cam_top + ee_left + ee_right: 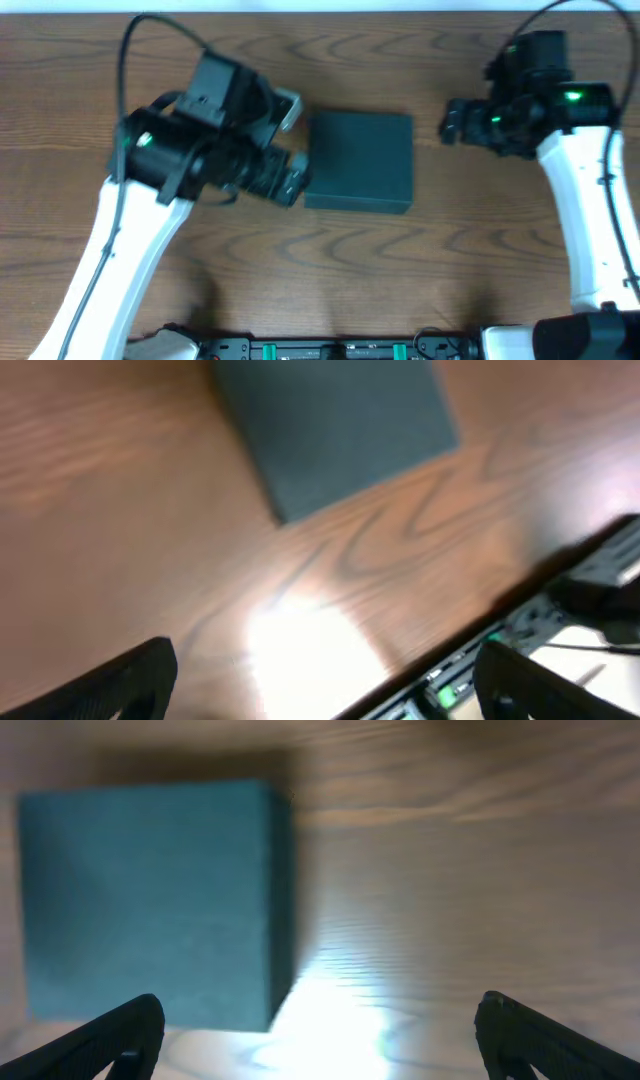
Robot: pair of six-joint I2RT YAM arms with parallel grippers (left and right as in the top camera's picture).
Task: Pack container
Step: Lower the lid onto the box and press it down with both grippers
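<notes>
Dark box (pixel 360 160) sat lid-shut on the wooden surface (pixel 300 270), approx. centre, betw. the arms. Just beside its left edge the left tool (pixel 296 147) stood released, fingers wide, gripping nothing. The right tool (pixel 447 122), also released & empty, hovered near the box's right side, not touching.

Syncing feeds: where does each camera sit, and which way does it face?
Overhead: above the table, looking straight down; box, both arms, left pincer, right pincer.
Left wrist: on the left arm, angled down at the box's corner; own fingers below.
Right wrist: on the right arm, facing the box; own fingers below.
Shared: all three show the box.
</notes>
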